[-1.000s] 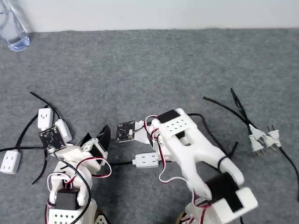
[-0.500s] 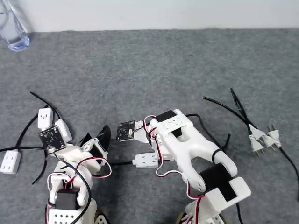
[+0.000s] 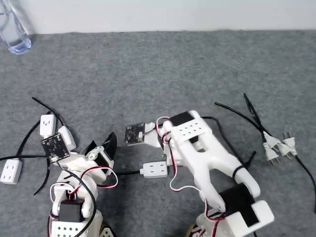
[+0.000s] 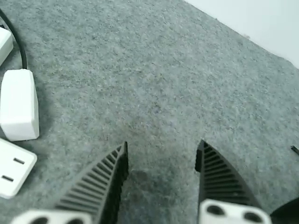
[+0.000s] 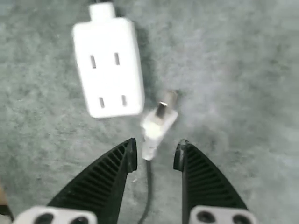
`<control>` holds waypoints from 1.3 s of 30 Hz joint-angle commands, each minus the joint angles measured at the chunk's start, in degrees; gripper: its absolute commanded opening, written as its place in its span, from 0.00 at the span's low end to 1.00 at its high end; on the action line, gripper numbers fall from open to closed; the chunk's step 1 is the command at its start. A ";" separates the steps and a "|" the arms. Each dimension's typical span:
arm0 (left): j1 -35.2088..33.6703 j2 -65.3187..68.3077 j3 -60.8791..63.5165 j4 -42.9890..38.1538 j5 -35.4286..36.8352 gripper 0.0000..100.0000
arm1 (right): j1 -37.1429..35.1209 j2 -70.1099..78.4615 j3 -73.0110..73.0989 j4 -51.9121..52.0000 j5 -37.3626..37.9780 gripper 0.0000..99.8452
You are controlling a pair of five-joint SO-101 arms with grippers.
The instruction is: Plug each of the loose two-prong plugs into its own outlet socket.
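Right gripper [image 5: 156, 145] moving over a loose plug [image 5: 159, 122] by the middle outlet socket [image 5: 108, 72], jaws apart on both arms

Around it on the grey mat [image 3: 148, 64]: a clear glass [image 3: 12, 29] way off at 10 o'clock, three more sockets [image 3: 48, 125] bunched at 8 to 9 o'clock beside the left arm, and three spare plugs [image 3: 270, 149] on black cords at 3 o'clock. From above, the white right arm [image 3: 197, 148] sits over the table centre, with the middle socket poking out beside it at 6 o'clock. The plug's black cord runs back through the gap between the right jaws. The plug body lies just ahead of the tips, and neither one touches it. It's small and white with two grey prongs, tilted, right beside the socket's corner. Left gripper [image 4: 162, 149] hangs part open over bare mat.
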 commanded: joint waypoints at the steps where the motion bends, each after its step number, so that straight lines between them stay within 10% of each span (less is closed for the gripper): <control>1: 0.26 -0.09 -0.22 0.26 0.35 0.23 | 3.82 -2.07 -5.54 0.22 1.14 0.15; 39: 0.18 -0.09 -0.22 0.26 0.35 0.23 | -3.03 8.48 -8.26 2.95 -1.14 0.14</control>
